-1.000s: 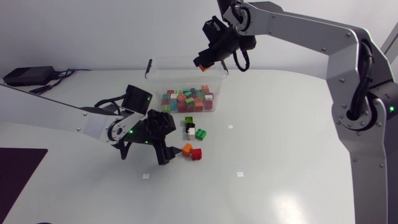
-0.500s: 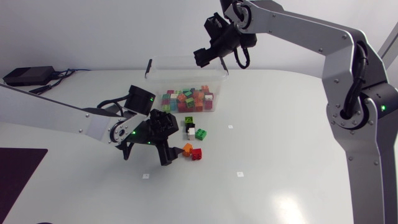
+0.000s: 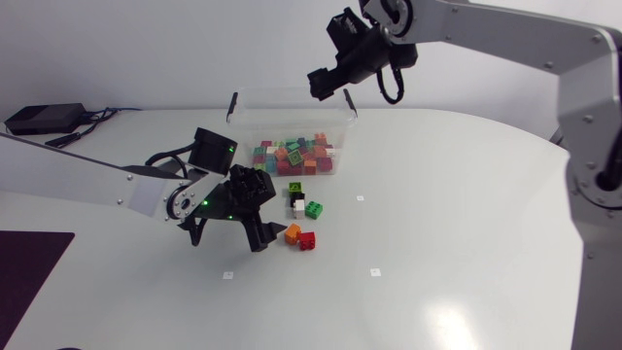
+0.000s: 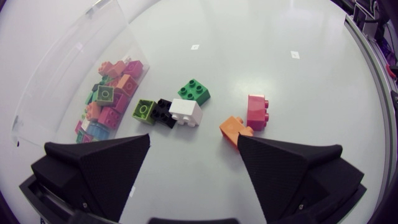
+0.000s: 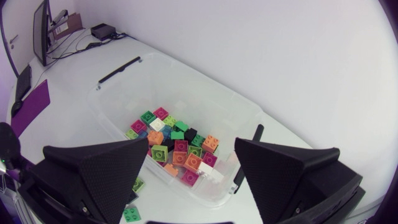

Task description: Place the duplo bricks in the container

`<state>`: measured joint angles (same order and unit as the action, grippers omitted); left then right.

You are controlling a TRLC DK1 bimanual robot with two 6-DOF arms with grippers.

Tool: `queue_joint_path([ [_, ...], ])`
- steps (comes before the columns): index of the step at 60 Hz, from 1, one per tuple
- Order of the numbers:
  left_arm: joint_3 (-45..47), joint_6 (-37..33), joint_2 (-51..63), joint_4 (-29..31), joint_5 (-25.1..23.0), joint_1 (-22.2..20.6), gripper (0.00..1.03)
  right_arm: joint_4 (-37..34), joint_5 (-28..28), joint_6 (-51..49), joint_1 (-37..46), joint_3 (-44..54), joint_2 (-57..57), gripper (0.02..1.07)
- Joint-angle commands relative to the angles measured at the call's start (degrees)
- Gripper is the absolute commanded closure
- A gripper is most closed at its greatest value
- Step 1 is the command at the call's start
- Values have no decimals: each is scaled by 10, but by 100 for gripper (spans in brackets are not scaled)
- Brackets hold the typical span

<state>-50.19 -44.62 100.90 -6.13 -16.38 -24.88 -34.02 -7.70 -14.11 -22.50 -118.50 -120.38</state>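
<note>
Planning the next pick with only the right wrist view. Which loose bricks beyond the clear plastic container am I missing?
Observer: A small red brick and a small orange brick lie side by side on the table.
Operator: Is the left gripper holding either?
Observer: No, the matte black left gripper is open; the orange brick is just ahead of one finger.
Operator: Others?
Observer: A white brick against a black brick.

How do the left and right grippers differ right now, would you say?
The left gripper is low over the table; the right gripper is high above the container. The left faces loose bricks, the right the binned bricks. Both are open and empty.
</note>
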Motion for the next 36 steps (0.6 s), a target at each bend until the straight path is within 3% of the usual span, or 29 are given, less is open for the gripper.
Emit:
queue_joint_path([
  [1, -3, 3, 14, 3, -1, -6, 5, 19, -4, 4, -7, 63, 69, 7],
  [19, 3, -2, 14, 52, -9, -27, 5, 70, -11, 0, -4, 249, 198, 7],
  [36, -3, 3, 49, 46, -12, -49, 5, 118, -15, -2, -2, 386, 256, 7],
])
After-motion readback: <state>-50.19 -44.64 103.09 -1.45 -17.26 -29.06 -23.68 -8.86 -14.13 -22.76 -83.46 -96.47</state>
